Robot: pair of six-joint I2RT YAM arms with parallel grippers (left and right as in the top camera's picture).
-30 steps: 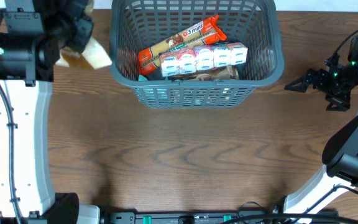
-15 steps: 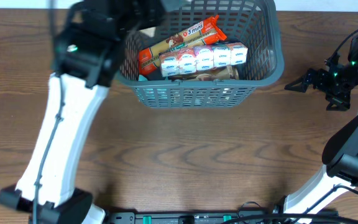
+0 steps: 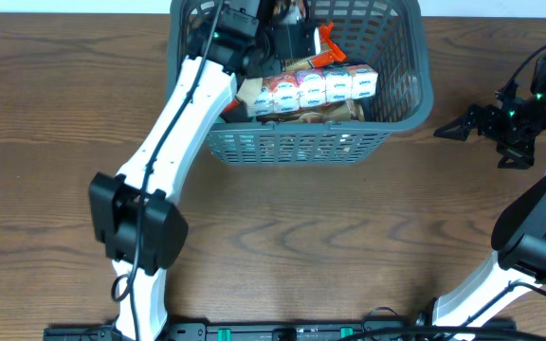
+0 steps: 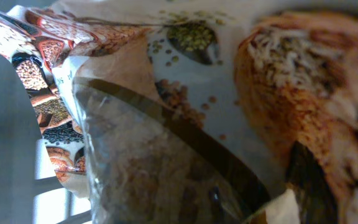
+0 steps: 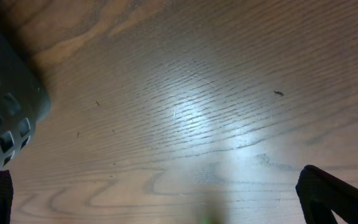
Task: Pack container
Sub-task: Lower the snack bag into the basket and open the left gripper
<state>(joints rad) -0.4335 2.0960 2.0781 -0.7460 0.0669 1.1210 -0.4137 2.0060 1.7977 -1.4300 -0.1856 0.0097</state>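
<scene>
The dark grey-blue basket (image 3: 401,104) stands at the back middle of the table. It holds a row of small white cartons (image 3: 316,87), an orange packet (image 3: 326,43) and a brown item (image 3: 337,112). My left gripper (image 3: 287,36) is inside the basket's left half, shut on a printed grain bag with a clear window (image 3: 247,91). The grain bag (image 4: 185,112) fills the left wrist view and hides the fingers. My right gripper (image 3: 453,128) is open and empty over bare table right of the basket; its fingertips (image 5: 166,205) frame only wood.
The wooden table (image 3: 282,246) spreads in front of the basket. A corner of the basket (image 5: 5,106) shows at the left of the right wrist view. Both arm bases stand at the table's front edge.
My left arm has swung from the table's far left, over the basket rim, and down into the basket with the grain bag. The orange packet is now mostly covered. The right arm has not moved.
</scene>
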